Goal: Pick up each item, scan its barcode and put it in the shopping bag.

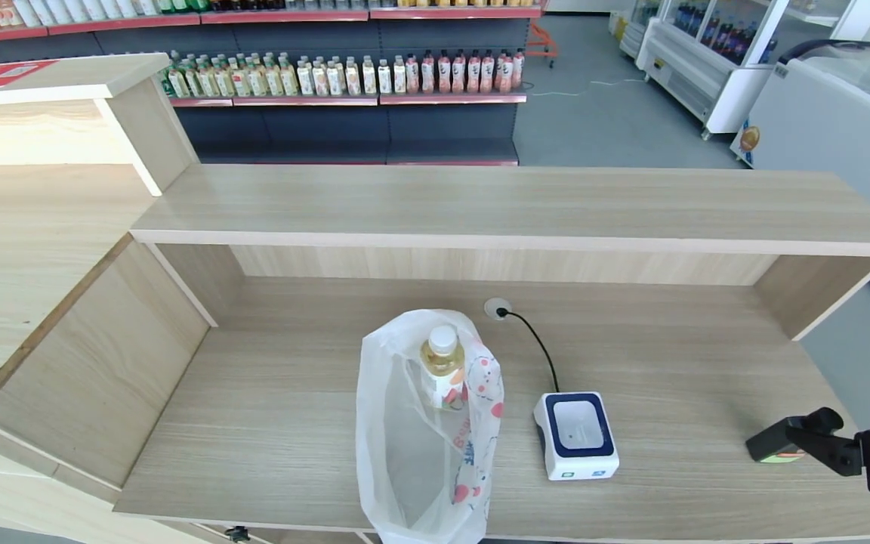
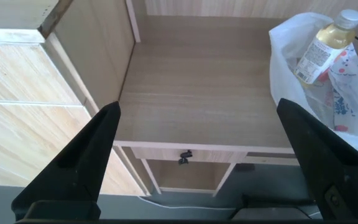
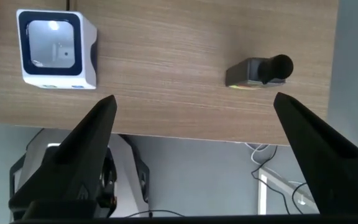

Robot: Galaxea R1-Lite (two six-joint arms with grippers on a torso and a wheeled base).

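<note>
Picking up the one loose item looks like the step in hand. The right gripper (image 3: 194,102) hangs at the near edge of the counter (image 1: 677,363) with its two fingers spread wide and nothing between them. A small dark item (image 3: 257,71) lies flat on the wood ahead of it, apart from both fingers and nearer the right-hand one.

To do this well, the gripper probably needs to shift a little to its right so the item sits midway between the fingers. It should then come down low and close across the item's narrow body, not its round black end, which could slip out. The item lies close to the counter's right end, so a nudge might push it off; a straight descent seems safer than a sweep. Which face carries the barcode cannot be told, so the wrist may have to turn once the item is over the scanner (image 1: 577,434).

The scanner sits to the left of the right gripper, well apart from it, with its window facing up. The shopping bag (image 1: 405,453) stands just beyond it, farther left, mouth open. The left gripper (image 2: 199,107) is also spread and empty, with the bag ahead and to its right.

By count:
- one bag
- one bottle (image 1: 442,363) upright inside the bag
- one scanner, with one cable (image 1: 537,340)
- one item out on the counter
- two grippers
</note>
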